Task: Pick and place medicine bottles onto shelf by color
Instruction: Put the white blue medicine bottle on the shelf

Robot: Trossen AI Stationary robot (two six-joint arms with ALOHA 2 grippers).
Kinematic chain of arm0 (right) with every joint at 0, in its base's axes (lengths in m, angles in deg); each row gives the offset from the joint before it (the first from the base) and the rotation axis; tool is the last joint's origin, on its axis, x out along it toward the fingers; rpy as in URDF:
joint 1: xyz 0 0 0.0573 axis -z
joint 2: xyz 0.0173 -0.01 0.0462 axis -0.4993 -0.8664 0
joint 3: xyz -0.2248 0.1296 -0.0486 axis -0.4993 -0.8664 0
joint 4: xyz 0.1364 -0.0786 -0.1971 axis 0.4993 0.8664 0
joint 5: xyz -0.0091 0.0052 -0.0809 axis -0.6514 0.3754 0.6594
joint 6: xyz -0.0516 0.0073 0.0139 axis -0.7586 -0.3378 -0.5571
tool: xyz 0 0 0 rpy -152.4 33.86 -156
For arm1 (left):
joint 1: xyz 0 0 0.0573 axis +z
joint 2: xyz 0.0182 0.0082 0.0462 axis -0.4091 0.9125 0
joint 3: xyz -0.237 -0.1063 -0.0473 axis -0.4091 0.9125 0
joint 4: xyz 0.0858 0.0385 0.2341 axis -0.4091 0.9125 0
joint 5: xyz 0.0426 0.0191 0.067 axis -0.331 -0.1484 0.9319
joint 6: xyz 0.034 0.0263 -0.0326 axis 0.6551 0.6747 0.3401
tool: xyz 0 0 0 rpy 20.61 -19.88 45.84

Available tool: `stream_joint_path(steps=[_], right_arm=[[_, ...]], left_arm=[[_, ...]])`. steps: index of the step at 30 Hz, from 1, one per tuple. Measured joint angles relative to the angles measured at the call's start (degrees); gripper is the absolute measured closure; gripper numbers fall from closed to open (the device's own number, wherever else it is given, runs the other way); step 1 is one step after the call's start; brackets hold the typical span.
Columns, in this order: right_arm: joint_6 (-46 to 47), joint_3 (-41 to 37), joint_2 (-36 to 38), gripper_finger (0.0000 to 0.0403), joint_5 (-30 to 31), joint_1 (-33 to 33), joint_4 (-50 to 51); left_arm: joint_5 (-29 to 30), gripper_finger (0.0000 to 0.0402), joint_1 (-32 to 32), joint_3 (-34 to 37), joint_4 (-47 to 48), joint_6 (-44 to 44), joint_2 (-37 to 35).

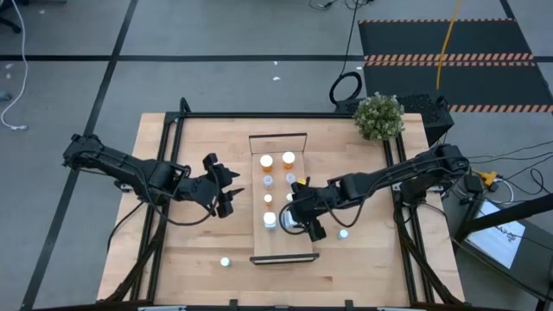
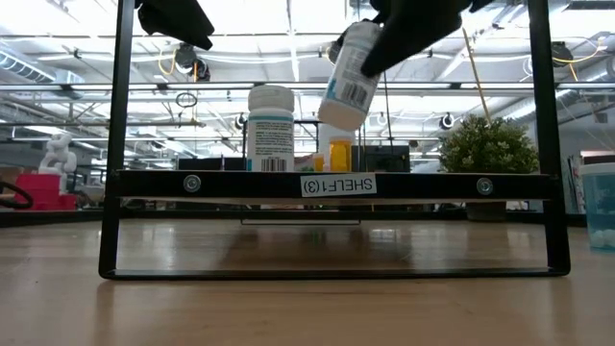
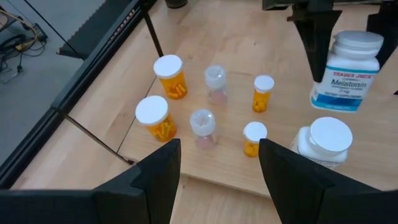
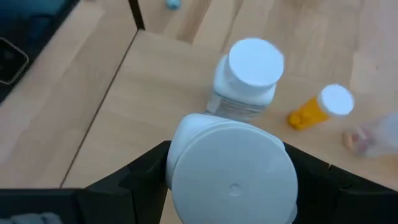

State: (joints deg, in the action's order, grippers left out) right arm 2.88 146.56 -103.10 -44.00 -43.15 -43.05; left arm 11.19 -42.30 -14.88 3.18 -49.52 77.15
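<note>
Right gripper (image 1: 298,218): jaws pinching a white bottle (image 2: 351,75), holding it tilted above the shelf's near end.
Standing white bottle (image 4: 247,78): sitting upright on the shelf (image 1: 278,244), just beside the held one.
Small orange bottles (image 3: 255,137): standing mid-shelf with two clear bottles (image 3: 203,126).
Large orange bottles (image 3: 154,118): occupying the far end, 12 o'clock.
Left gripper (image 1: 226,192): jaws spread, hovering at 9 o'clock over the tabletop (image 1: 190,250).
Loose bottles (image 1: 225,261): standing at 7 and 4 o'clock.

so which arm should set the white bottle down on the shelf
Right. The right gripper is shut on the white bottle above the shelf. The left gripper is open and empty beside the shelf.
</note>
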Motion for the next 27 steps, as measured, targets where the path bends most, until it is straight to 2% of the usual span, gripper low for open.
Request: stream_joint_path(steps=[17,27], right_arm=[[-3.17,-0.04,-0.1,0.0156,0.02,-0.04,2.48],[-3.17,-0.11,-3.46,0.0156,-0.16,-0.04,1.85]], left_arm=[[-0.02,0.0183,0.0,0.0,-0.04,0.43,0.0],[-0.02,0.0183,0.01,0.0,-0.04,0.47,0.0]])
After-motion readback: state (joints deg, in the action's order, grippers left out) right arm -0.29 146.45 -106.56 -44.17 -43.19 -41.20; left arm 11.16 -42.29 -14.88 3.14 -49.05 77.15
